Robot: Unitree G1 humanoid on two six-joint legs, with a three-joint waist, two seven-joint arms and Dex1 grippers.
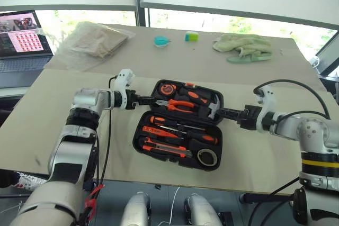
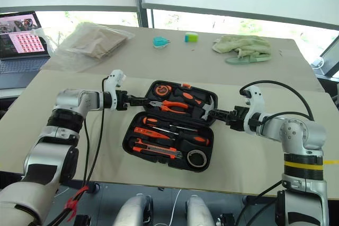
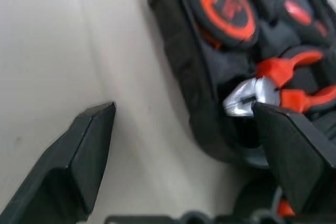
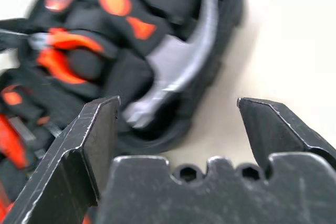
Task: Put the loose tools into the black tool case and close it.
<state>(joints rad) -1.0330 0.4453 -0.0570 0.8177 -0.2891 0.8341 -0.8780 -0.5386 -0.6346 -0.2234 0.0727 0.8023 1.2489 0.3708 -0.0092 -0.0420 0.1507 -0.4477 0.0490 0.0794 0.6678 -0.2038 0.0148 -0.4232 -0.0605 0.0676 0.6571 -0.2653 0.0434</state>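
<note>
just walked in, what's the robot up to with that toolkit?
The black tool case lies open on the table, with screwdrivers, utility knife and tape roll already in its near half. The left gripper and right gripper sit at opposite ends of the far half, jaws open, holding nothing. The case is not yet closed.

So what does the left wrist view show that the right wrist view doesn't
Left wrist view alone: the round orange-and-black tape measure seen sharply in its recess at the far end of the lid, and the silver nose of the orange-handled pliers just past the open left gripper.
Right wrist view alone: the silver steel hammer head lying along the lid's other end, framed by the open right gripper.
Both share the open black moulded plastic tool case on the pale beige table, with black fingers spread either side.
</note>
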